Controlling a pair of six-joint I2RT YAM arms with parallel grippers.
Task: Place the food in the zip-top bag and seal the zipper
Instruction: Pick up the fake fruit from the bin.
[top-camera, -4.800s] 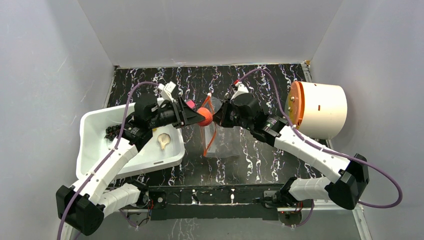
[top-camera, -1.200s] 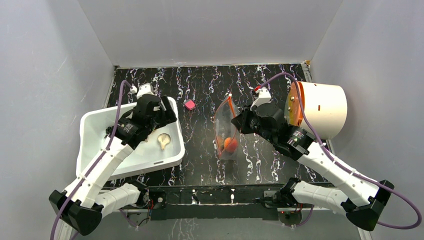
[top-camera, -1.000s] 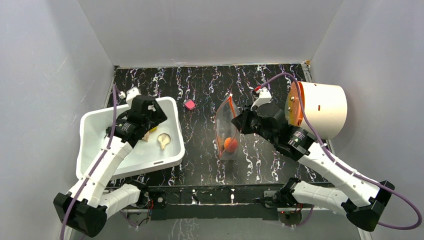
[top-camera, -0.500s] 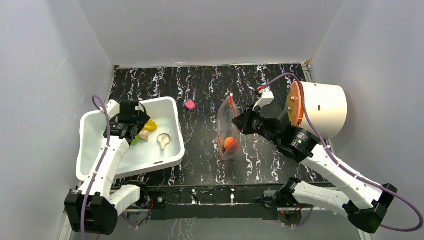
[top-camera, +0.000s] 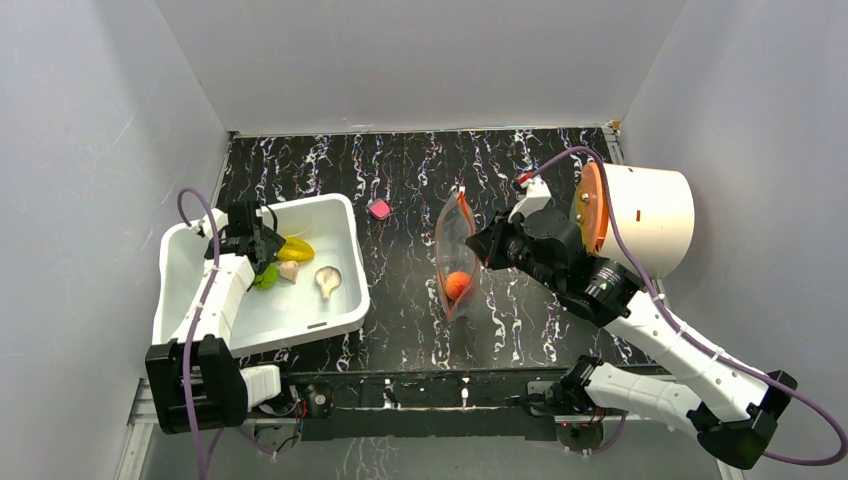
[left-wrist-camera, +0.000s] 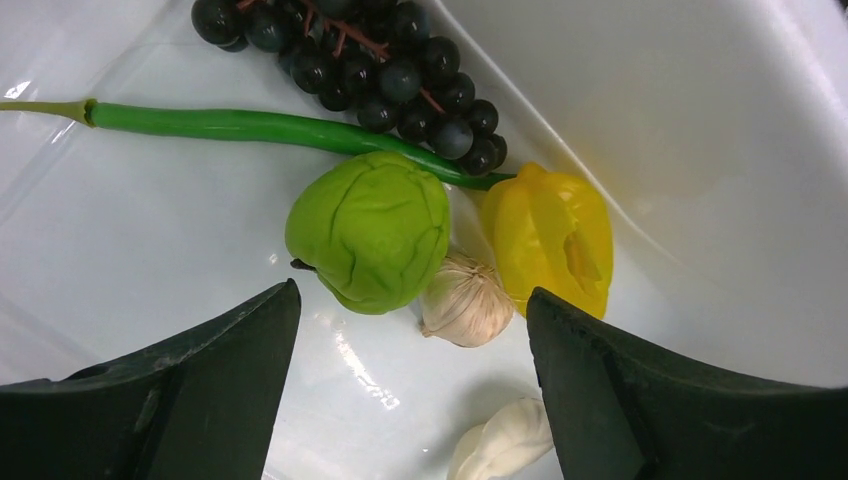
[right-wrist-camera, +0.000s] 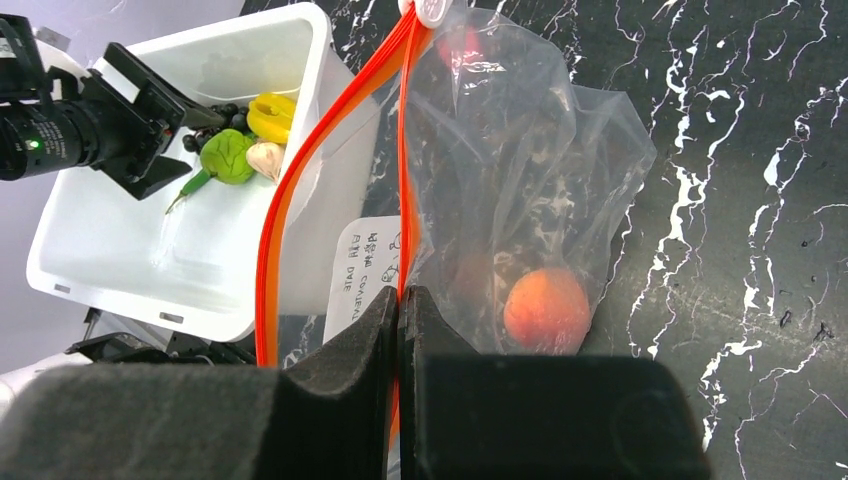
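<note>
The left hand (left-wrist-camera: 410, 298) hung spread wide inside the white bin (top-camera: 352, 262), gripping nothing. The bin sat along the left edge of the bench (top-camera: 400, 165). Under the hand lay the green ball (left-wrist-camera: 370, 232) and the yellow piece (left-wrist-camera: 552, 238), with the garlic (left-wrist-camera: 465, 302) tucked between them. The long green pod (left-wrist-camera: 250, 124) ran behind them against the dark grapes (left-wrist-camera: 380, 60), and the mushroom (top-camera: 326, 281) lay nearer the bin's right wall.

The right hand (right-wrist-camera: 400, 296) was pressed together on the zipper (right-wrist-camera: 300, 160), pinching one side of the strip. It held the zip-top bag (right-wrist-camera: 540, 150) near mid-bench with its mouth gaping. The orange ball (right-wrist-camera: 545, 307) sat low inside the bag. A pink block (top-camera: 379, 209) lay just past the bin's far right corner.
</note>
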